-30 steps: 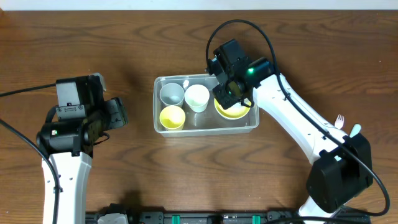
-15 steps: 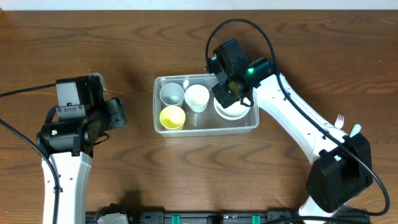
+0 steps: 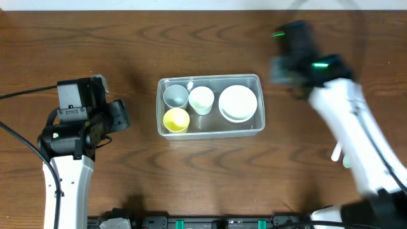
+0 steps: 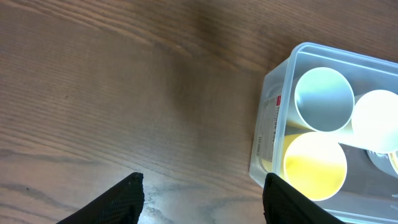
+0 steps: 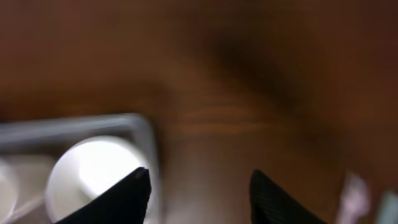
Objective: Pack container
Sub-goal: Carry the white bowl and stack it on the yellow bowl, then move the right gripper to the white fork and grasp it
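Observation:
The clear container [image 3: 210,132] sits mid-table holding a grey cup [image 3: 176,96], a white cup [image 3: 201,99], a yellow cup [image 3: 177,119] and a white bowl [image 3: 238,103]. My right gripper [image 3: 280,69] is motion-blurred just beyond the container's far right corner. In the right wrist view it [image 5: 199,180] is open and empty, with the container's corner [image 5: 142,127] and the bowl [image 5: 93,168] at lower left. My left gripper [image 3: 121,116] hangs left of the container. It [image 4: 202,186] is open over bare wood, beside the container wall [image 4: 267,130].
Pale, blurred utensils [image 3: 340,156] lie on the wood at the right, near my right arm. Bare brown tabletop surrounds the container on all sides. The table's far edge runs along the top of the overhead view.
My right gripper has opened, left the white bowl in the container's right end, and swung away to the right and back. The left arm has not moved.

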